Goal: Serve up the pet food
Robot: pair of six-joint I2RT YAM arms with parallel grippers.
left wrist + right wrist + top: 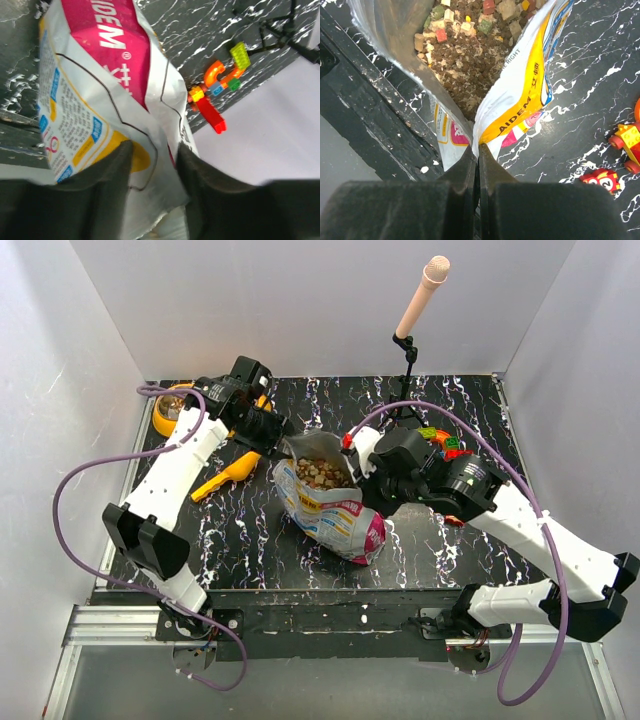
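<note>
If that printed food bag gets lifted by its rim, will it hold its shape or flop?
Probably floppy: the white, yellow and pink printed film bag is creased, and its rim folds flat where the right end effector pinches it. Likely heavy for its size, since brown kibble shows near its open mouth. Tilting it could spill pellets.

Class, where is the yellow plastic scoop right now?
In the top view, the yellow plastic scoop lies left of the open printed food bag, beneath the left arm.

Brown kibble (322, 474) inside open printed bag (338, 517)
</note>
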